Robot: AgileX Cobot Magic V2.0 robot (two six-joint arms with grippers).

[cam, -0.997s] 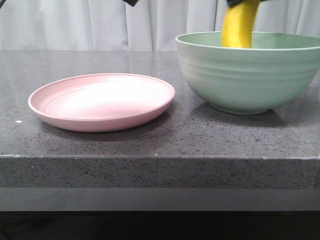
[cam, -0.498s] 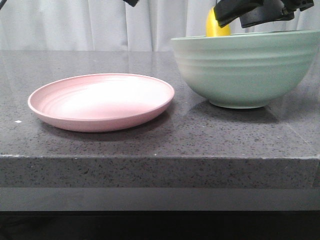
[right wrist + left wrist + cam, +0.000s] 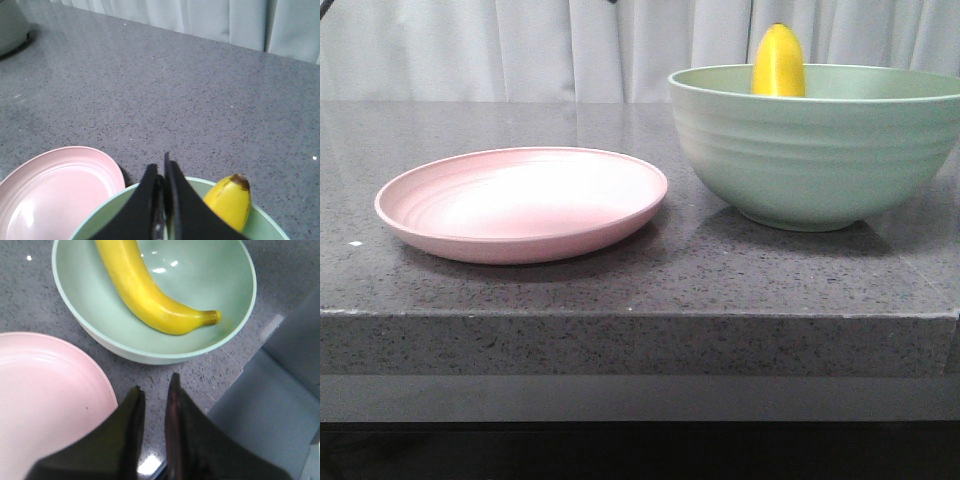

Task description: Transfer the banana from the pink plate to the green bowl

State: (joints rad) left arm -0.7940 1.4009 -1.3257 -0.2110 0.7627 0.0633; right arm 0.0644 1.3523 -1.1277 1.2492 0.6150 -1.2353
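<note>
The yellow banana lies in the green bowl at the right of the table, one end sticking up above the rim. The left wrist view shows the banana curved along the inside of the bowl, stem end low. The pink plate is empty at the left. My left gripper hangs above the table between the plate and the bowl, slightly open and empty. My right gripper is shut and empty above the bowl's rim, beside the banana. Neither gripper shows in the front view.
The grey speckled stone table has its front edge close to the plate and bowl. A pale curtain hangs behind. A grey-green object stands far off on the table. The table's side edge runs near the bowl.
The right gripper held the banana upright over the bowl, lowered it in, let go and rose out of the front view. The banana now rests in the bowl, which shifted slightly.
</note>
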